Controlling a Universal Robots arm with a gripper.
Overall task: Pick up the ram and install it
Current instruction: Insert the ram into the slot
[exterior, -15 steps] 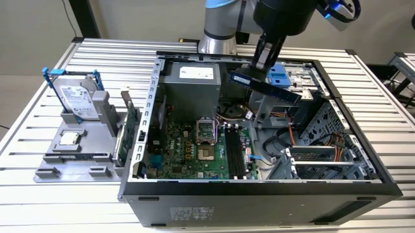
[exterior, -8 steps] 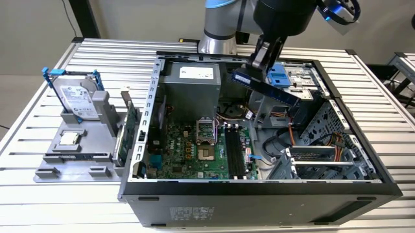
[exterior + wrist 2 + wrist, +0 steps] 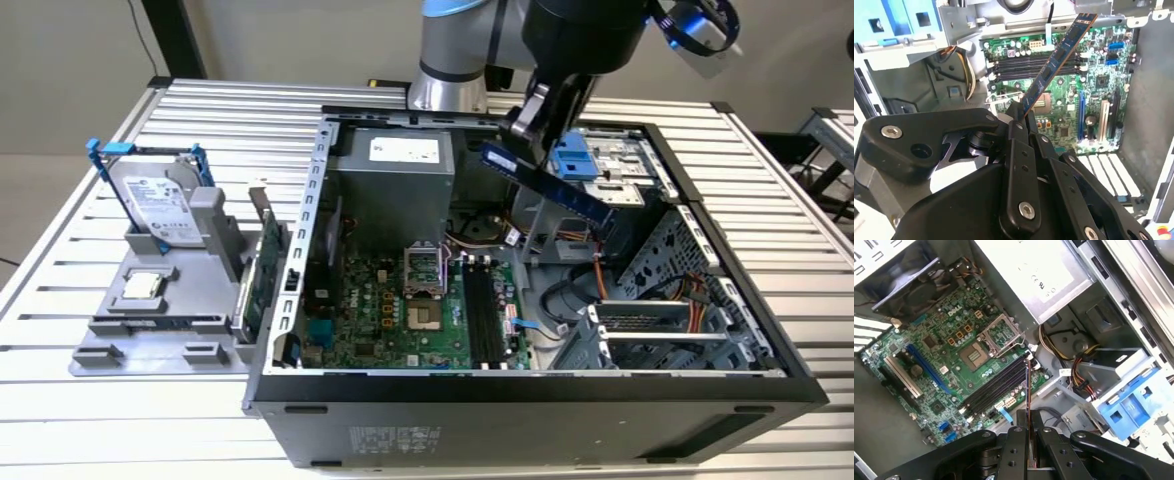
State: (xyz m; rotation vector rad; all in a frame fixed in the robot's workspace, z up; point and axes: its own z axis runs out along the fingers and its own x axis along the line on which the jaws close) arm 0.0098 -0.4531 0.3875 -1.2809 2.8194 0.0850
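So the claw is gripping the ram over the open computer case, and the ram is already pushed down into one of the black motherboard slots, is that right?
Not quite. The claw does grip the ram over the open computer case, but the ram is not in a slot. The exterior view shows it tilted in the air above the black motherboard slots.
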